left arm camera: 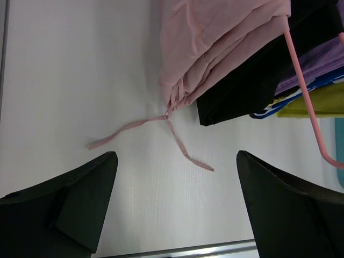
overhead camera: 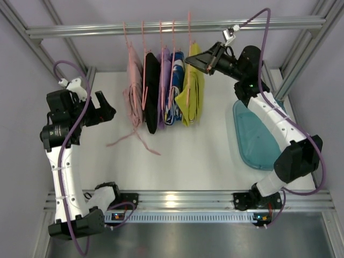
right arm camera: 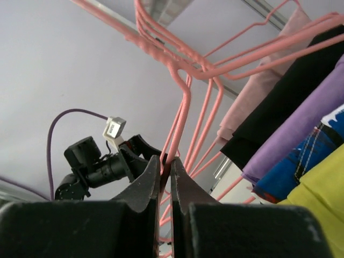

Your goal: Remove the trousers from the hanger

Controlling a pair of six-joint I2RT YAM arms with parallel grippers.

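Pinching the thin pink wire hanger, the right gripper is closed; left gripper gapes empty.

The left arm stands bent over the surface's left edge. Its claw is spread wide, pointing inward and holding nothing. The right arm stretches from the near right corner toward the far edge, with its claw raised high and its jaws pinched tight on the hanger.

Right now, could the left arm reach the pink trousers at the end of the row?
Probably yes: the open left gripper faces the pink trousers, the nearest garment, and nothing stands between them.
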